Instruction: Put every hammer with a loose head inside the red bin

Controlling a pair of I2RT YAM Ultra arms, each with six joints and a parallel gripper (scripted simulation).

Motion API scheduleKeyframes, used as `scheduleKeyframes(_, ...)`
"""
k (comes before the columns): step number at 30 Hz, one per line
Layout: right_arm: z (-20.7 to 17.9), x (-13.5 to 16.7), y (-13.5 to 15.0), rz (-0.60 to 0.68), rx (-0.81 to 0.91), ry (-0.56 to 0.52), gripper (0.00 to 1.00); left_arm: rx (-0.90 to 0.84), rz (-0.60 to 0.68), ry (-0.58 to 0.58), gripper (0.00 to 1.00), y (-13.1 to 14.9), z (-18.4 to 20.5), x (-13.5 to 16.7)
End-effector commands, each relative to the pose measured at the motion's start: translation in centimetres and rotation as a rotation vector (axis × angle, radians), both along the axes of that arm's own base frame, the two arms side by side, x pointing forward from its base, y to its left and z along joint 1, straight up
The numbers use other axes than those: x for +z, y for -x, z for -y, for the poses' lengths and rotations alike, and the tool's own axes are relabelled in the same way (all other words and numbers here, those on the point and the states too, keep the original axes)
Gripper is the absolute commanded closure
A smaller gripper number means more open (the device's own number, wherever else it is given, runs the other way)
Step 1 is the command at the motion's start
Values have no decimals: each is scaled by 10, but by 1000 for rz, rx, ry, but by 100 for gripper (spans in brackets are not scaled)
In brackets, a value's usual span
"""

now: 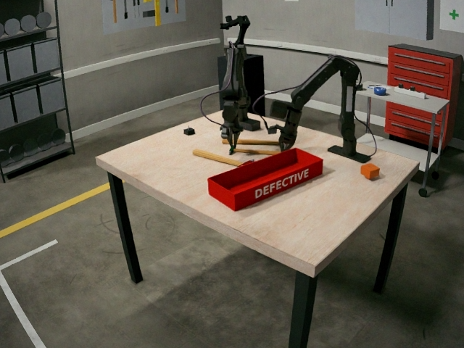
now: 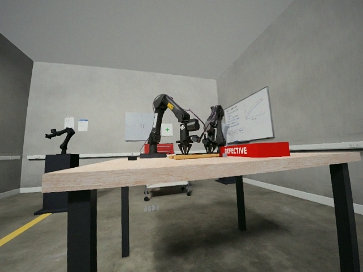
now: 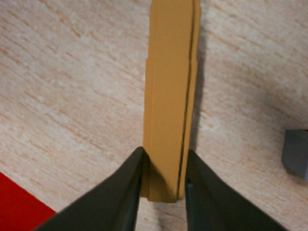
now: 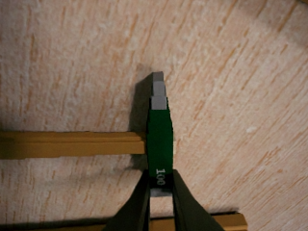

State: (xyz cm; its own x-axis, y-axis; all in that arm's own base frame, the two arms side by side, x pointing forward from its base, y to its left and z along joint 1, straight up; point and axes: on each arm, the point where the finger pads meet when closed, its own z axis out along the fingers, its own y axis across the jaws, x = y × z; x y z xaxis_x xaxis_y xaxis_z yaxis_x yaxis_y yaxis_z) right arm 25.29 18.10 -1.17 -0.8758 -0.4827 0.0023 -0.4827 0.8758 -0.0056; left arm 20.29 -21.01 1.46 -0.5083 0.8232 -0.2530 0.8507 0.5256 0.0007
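Between right fingers (image 1: 230, 139) (image 2: 182, 149), green head (image 1: 231, 151) (image 4: 160, 140), grasped; between left fingers (image 1: 286, 143) (image 2: 207, 149), handle end (image 1: 275, 152) (image 3: 165, 175), grasped.
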Motion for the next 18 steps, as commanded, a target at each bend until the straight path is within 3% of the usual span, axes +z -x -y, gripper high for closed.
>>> scheduleKeyframes(1, 0, 1, -3, 13, -15, -16, 100, 0, 9, 12, 83, -4, 4, 3)
scheduleKeyframes(2, 0, 1, -3, 13, -15, -16, 92, 0, 9, 12, 83, -4, 4, 3)
scheduleKeyframes(18, 23, 4, -7, 35, -26, 75, 92, 15, -71, -98, 83, 15, -24, -15)
